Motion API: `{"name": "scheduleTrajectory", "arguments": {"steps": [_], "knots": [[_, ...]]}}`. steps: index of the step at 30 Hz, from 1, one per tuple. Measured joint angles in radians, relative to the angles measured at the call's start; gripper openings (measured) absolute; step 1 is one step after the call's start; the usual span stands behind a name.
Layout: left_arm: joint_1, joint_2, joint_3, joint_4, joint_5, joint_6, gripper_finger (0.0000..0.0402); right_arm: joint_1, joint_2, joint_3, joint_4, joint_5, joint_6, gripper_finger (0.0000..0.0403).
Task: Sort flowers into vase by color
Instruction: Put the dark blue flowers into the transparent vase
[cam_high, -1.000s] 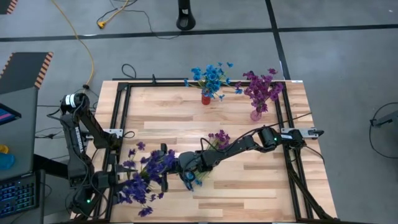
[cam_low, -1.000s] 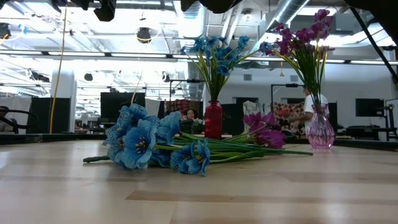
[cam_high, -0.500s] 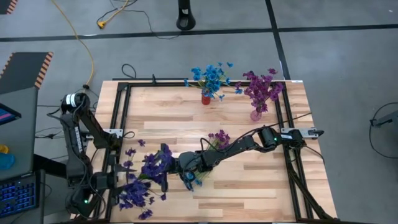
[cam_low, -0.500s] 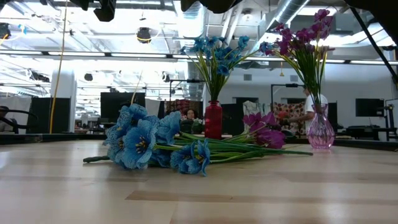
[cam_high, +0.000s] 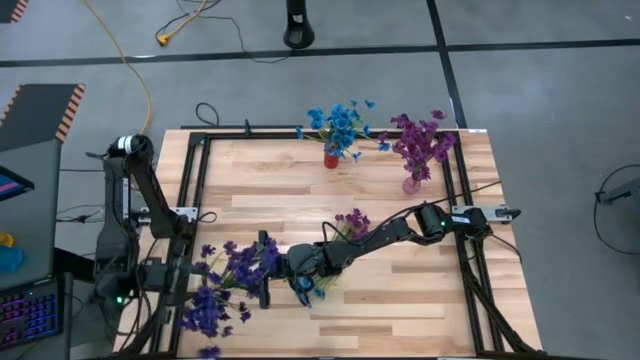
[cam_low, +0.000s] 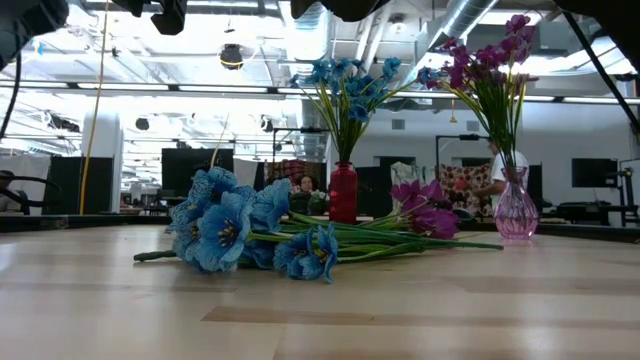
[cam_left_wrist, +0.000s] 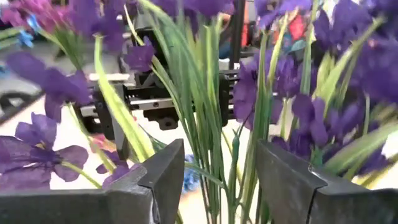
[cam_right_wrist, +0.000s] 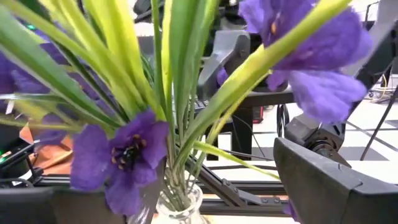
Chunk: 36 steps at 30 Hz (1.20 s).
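The left gripper (cam_left_wrist: 214, 180) sits at the front-left of the table with its fingers spread apart, green stems and dark violet flowers (cam_high: 225, 285) rising through the gap. No pad visibly presses a stem, so it appears open around the bunch, not clamped. The right gripper (cam_high: 268, 270) reaches in from the right side, well above the table and just beside the same violet bunch. In its own wrist view the fingers stand wide to either side, and the stems drop into a clear glass vase (cam_right_wrist: 177, 205) between them.

Judged from here, the main risk is the crowding: two grippers and one leafy bunch share a small space, so a stray move could tip the glass vase, snag a stem and drag it out, or knock the grippers together.

Just beyond the right gripper, loose blue flowers (cam_low: 225, 228) and a few magenta flowers (cam_low: 420, 212) lie flat on the wood, unsorted. At the back edge, well apart, a red vase (cam_high: 331, 158) holds blue flowers and a pink vase (cam_high: 411, 184) holds magenta ones.
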Motion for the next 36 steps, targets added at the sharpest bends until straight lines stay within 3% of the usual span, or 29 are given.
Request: {"name": "scheduleTrajectory", "arguments": {"steps": [19, 31, 36], "knots": [[0.000, -0.190, 0.000, -0.097, 0.025, -0.013, 0.0178, 0.000, 0.000, 0.000, 0.000, 0.001, 0.002, 0.0320], [0.000, -0.298, 0.000, -0.095, 0.019, 0.075, 0.0178, -0.008, -0.001, 0.000, -0.071, 0.002, 0.000, 0.0320], [0.000, -0.320, 0.001, -0.114, 0.002, 0.081, 0.0178, -0.024, -0.001, 0.004, -0.075, 0.003, 0.084, 0.0320]]}}
